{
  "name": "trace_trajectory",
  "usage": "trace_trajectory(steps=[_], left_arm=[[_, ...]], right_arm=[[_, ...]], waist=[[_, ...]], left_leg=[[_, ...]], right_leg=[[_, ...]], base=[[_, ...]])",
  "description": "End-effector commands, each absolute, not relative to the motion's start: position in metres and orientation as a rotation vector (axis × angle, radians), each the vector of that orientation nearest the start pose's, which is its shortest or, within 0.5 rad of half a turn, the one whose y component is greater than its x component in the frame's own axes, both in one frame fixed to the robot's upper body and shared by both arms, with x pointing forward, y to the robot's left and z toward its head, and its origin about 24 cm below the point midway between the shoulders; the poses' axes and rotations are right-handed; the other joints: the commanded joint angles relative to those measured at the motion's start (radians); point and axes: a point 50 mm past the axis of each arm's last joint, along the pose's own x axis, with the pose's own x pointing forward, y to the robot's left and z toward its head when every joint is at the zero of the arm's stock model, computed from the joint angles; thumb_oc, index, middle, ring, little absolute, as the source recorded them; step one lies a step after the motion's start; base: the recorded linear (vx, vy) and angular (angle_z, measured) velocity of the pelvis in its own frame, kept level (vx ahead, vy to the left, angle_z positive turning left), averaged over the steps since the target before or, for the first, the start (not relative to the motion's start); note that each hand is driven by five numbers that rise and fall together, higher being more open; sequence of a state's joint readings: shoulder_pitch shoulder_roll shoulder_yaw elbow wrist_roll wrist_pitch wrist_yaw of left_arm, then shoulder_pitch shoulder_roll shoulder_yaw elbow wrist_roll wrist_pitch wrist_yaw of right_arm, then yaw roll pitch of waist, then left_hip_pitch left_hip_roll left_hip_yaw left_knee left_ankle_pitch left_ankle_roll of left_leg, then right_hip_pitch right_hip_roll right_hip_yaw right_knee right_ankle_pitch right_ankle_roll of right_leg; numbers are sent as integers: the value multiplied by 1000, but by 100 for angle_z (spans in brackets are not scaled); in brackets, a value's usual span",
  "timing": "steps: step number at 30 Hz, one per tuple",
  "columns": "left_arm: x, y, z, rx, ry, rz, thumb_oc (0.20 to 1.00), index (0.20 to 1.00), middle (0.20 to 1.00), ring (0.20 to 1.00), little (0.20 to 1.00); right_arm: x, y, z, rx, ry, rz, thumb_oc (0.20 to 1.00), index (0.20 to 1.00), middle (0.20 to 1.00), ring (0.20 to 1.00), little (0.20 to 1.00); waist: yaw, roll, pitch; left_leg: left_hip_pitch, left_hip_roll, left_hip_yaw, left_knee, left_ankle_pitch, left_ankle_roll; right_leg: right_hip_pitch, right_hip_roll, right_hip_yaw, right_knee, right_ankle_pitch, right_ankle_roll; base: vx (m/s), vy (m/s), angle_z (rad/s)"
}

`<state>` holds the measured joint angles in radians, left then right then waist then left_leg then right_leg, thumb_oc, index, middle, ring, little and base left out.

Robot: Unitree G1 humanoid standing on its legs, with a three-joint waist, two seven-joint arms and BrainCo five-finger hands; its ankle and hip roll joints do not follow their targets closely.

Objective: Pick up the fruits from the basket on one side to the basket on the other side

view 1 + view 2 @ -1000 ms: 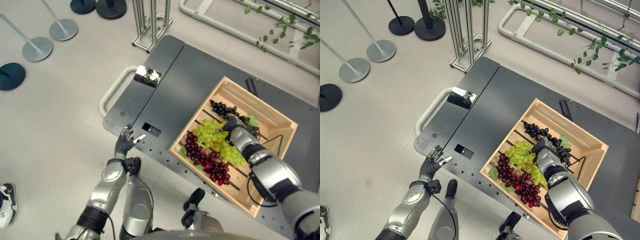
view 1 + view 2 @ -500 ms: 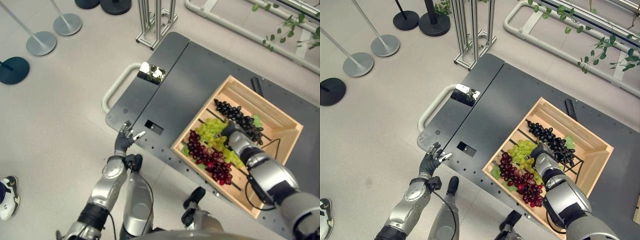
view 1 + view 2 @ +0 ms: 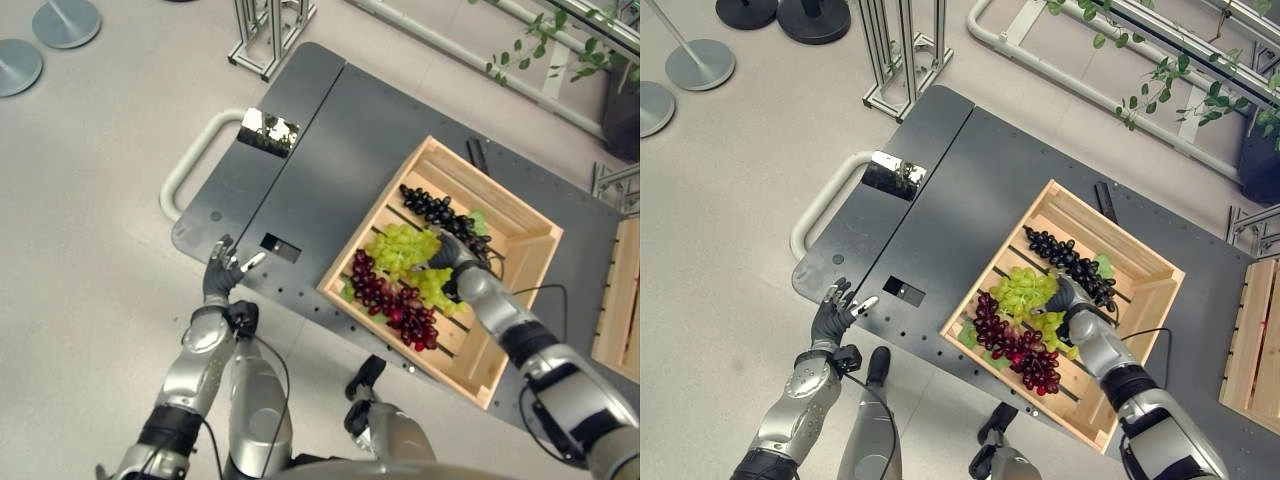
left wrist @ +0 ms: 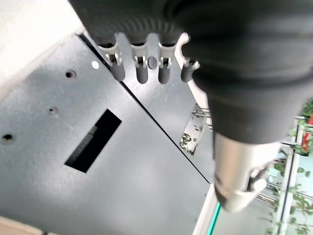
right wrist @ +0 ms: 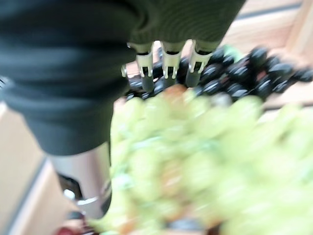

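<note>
Three bunches of grapes lie in the wooden crate that sits askew on the dark grey platform, toward its right half: black grapes along the crate's far side, green grapes in the middle, and red grapes along the near side, just beside the green bunch. A green leaf shows next to the black grapes and another pokes out at the crate's near-left corner. The right hand is inside the crate, resting on the green grapes between the green and black bunches; its wrist view shows the fingers extended past the green bunch toward the black grapes, with the thumb lying along the green bunch, but the fingers are open and not clamped on the fruit. The left hand hovers at the platform's near-left corner, above its edge, with fingers spread and relaxed and nothing in them. Just inside that corner the platform has a small rectangular slot, and farther along the left edge a shiny metal plate sits where a pale tubular handle loops out from the platform's side. A second slatted wooden crate shows at the right side of the head views, on the platform's right end. On the floor beyond the platform's far-left corner stand an aluminium frame and round stanchion bases.
</note>
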<state>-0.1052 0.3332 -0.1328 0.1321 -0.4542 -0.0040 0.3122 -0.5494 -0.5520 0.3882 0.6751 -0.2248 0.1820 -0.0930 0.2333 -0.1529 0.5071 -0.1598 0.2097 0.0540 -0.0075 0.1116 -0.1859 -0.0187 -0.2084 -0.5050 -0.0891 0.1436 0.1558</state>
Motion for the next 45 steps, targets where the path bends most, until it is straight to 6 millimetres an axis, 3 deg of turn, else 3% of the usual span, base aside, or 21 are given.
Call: trace_trajectory(steps=[1,7,11,17,20,31,40,45], left_arm=[[271,190,56,-121,2,172,1000,1000,1000,1000,1000],[269,197,56,-126,5,202,1000,1000,1000,1000,1000],[269,198,56,-126,9,204,1000,1000,1000,1000,1000],[270,194,56,-133,10,199,1000,1000,1000,1000,1000],[271,187,54,-141,18,184,1000,1000,1000,1000,1000],[272,175,52,-154,27,155,1000,1000,1000,1000,1000],[275,166,54,-163,17,125,1000,1000,1000,1000,1000],[275,160,56,-167,12,109,1000,1000,1000,1000,1000]], right_arm=[[346,-257,66,-992,285,-94,1000,1000,1000,1000,1000],[322,-282,39,-864,390,-221,1000,1000,1000,1000,1000],[316,-281,25,-811,428,-245,1000,1000,1000,1000,1000],[316,-261,8,-730,457,-239,1000,1000,1000,1000,1000],[323,-240,0,-698,473,-204,1000,1000,1000,1000,1000],[343,-197,3,-760,454,-94,1000,1000,1000,1000,1000],[353,-187,7,-834,473,-69,1000,1000,1000,1000,1000],[356,-195,12,-796,502,-158,1000,1000,1000,1000,1000]], waist=[[4,-2,-8],[8,-16,-11],[14,-14,-10],[23,-6,-9],[31,7,-6],[50,42,6],[63,57,10],[69,72,12]], left_leg=[[-27,-46,3,-80,26,55],[-26,-55,-2,-80,20,62],[-20,-56,-3,-80,13,64],[-24,-65,-7,-80,13,68],[-27,-69,-9,-80,14,71],[-40,-77,-19,-80,22,70],[-47,-81,-22,-80,24,71],[-51,-86,-27,-80,24,72]], right_leg=[[-30,-45,3,124,-86,49],[-30,-51,0,132,-88,52],[-27,-54,1,137,-94,53],[-30,-56,0,140,-92,51],[-33,-58,1,144,-92,51],[-35,-59,-9,143,-86,51],[-38,-59,-13,142,-84,52],[-36,-58,-20,141,-84,53]], base=[[0,0,0],[0,0,0],[0,0,0],[0,0,0],[0,0,0],[0,0,0],[0,0,0],[1,2,1]])
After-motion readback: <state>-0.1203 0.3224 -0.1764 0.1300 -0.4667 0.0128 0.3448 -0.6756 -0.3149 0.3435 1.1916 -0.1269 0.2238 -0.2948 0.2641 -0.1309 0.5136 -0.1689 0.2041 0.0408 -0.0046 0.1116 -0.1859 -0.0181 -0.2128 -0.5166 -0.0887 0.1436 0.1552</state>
